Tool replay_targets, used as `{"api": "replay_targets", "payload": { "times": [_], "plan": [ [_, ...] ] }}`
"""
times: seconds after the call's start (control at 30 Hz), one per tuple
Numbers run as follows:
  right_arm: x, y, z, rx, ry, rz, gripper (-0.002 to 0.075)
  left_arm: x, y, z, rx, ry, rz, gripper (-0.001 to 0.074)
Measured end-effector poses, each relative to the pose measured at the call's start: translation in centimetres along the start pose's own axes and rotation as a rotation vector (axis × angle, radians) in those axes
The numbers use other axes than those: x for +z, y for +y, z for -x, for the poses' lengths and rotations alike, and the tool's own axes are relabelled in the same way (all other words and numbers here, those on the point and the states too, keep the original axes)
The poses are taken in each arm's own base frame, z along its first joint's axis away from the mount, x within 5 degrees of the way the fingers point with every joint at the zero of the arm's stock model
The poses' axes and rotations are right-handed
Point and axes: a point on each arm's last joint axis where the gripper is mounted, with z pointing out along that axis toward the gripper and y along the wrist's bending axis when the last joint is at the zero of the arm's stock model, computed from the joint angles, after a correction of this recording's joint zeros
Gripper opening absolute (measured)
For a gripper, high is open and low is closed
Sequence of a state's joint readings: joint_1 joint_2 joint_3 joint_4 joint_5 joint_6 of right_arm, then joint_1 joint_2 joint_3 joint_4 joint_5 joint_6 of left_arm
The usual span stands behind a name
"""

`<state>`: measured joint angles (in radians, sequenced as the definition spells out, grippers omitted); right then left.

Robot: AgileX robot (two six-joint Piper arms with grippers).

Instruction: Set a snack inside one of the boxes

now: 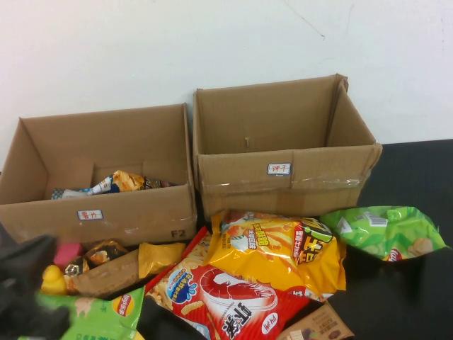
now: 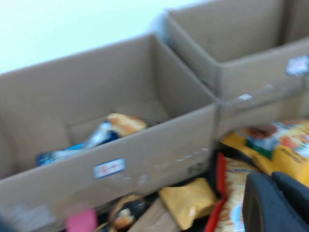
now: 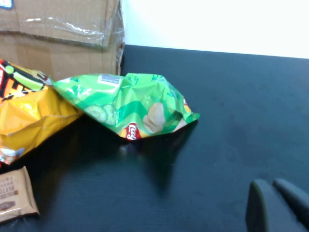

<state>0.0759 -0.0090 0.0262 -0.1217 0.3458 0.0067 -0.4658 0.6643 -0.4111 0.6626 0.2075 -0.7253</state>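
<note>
Two open cardboard boxes stand side by side: the left box [image 1: 99, 212] holds a few wrapped snacks [image 1: 117, 183], and the right box [image 1: 283, 177] shows no contents. Snack bags lie in front: a yellow bag [image 1: 276, 248], a red shrimp-chip bag [image 1: 226, 297], a green chip bag [image 1: 386, 230] and a small yellow pack [image 1: 159, 256]. My left gripper [image 2: 273, 179] is shut and empty above the left end of the pile; its arm shows as a dark blur [image 1: 25, 283] at the front left. My right gripper [image 3: 273, 186] is shut and empty over bare table, to the right of the green bag [image 3: 130, 104].
A brown pack [image 1: 106, 273], a pink item [image 1: 67, 253], a yellow toy [image 1: 51, 280] and a green bag [image 1: 99, 315] crowd the front left. A brown packet [image 1: 318, 327] lies at the front edge. The dark table [image 1: 410, 297] lies to the right of the pile.
</note>
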Motion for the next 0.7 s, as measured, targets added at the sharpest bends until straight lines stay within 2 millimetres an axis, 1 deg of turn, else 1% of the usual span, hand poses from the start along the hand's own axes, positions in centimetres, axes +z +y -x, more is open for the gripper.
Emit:
{"api": "replay_targets", "payload": {
  "times": [0.1,0.2,0.33,0.5,0.6,0.7],
  "plan": [
    [0.0,0.0,0.0,0.000,0.000,0.000,-0.0001,-1.7,1.2,-1.7,-0.038,-0.027,0.056,-0.0001],
    [0.0,0.0,0.0,0.000,0.000,0.000,-0.0001,-2.9,1.9,-4.4,-0.028,-0.042,0.112,-0.0001],
    [0.0,0.0,0.0,0.000,0.000,0.000,-0.0001,-3.7,2.5,-7.4,-0.020,-0.107,0.197,-0.0001],
    [0.0,0.0,0.0,0.000,0.000,0.000,-0.0001,-4.2,2.8,-10.6,-0.122,-0.186,0.286,-0.0001],
    [0.0,0.0,0.0,0.000,0.000,0.000,-0.0001,-4.8,3.0,-11.2,-0.159,-0.234,0.344,-0.0001],
    [0.0,0.0,0.0,0.000,0.000,0.000,-0.0001,-4.9,3.2,-11.7,-0.182,-0.195,0.387,-0.0001]
  ]
}}
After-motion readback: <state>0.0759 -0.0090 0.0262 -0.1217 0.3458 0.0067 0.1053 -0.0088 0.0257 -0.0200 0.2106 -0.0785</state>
